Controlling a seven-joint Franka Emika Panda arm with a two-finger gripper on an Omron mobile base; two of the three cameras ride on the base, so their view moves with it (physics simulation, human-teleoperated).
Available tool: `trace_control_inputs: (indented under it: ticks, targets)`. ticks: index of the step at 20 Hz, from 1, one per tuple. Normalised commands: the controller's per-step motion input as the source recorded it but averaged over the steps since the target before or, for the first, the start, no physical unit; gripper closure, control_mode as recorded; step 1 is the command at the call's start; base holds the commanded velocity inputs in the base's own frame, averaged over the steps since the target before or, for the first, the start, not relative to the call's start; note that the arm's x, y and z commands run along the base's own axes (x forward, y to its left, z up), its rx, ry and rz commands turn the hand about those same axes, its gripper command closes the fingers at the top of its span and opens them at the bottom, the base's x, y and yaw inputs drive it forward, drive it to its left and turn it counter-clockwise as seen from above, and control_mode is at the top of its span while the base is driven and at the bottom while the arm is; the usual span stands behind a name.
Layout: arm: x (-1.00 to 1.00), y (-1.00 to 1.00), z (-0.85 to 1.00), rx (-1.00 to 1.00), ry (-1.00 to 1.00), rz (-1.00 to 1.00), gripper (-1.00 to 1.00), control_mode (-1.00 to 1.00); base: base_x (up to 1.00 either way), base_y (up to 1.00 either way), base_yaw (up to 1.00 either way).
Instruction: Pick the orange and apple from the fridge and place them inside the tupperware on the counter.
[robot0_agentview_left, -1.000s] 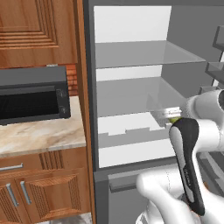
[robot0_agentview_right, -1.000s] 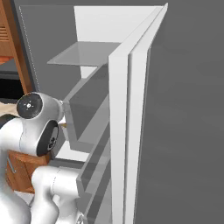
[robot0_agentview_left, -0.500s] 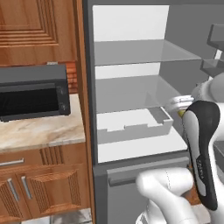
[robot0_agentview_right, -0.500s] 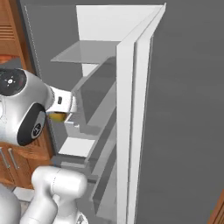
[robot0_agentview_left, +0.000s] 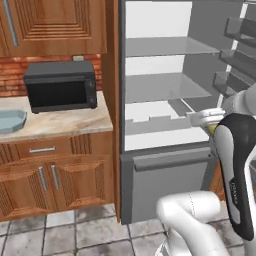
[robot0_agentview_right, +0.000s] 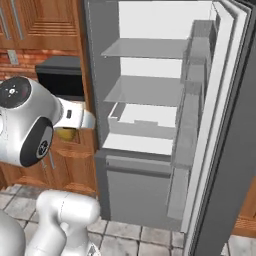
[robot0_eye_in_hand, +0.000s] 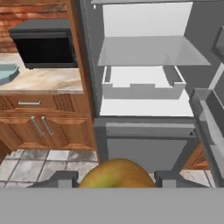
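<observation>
**A:** What have I got in the gripper (robot0_eye_in_hand: 117, 178)?

**B:** From the hand view I see the apple (robot0_eye_in_hand: 117, 174), golden-brown with a yellowish top, sitting between the two dark fingertips (robot0_eye_in_hand: 169, 178), which are closed in against its sides. In the right base view a bit of yellow shows under the hand at (robot0_agentview_right: 66, 133), in front of the wooden cabinets (robot0_agentview_right: 70, 160).

**A:** Where is the hand relative to the fridge (robot0_agentview_left: 165, 150)?

**B:** I read it as outside the fridge, in front of the open compartment. The hand camera looks back at the white inner wall, the translucent shelves (robot0_eye_in_hand: 151, 51) and the drawer (robot0_eye_in_hand: 142, 89), all well apart from the apple.

**A:** And the tupperware?

**B:** I see its pale blue-grey corner at the left edge, the tupperware (robot0_agentview_left: 11, 121) resting on the counter (robot0_agentview_left: 65, 122) to the left of the black microwave (robot0_agentview_left: 61, 86). The hand view catches the same corner at (robot0_eye_in_hand: 6, 73).

**A:** The orange?

**B:** I cannot make it out on the shelves or in the drawer from here.

**A:** Fridge door?

**B:** The door (robot0_agentview_right: 225, 135) stands open on the right, its grey bins facing the compartment.
</observation>
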Motion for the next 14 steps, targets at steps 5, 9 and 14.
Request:
trace_control_inputs:
  ticks: [5,9,14]
  targets:
    - [0.0,0.0,0.0,0.0,0.0,0.0,1.0,1.0,-0.01,1.0,0.0]
    - [0.0,0.0,0.0,0.0,0.0,0.0,1.0,1.0,0.32,1.0,0.0]
    - [0.0,0.0,0.0,0.0,0.0,0.0,1.0,1.0,0.58,1.0,0.01]
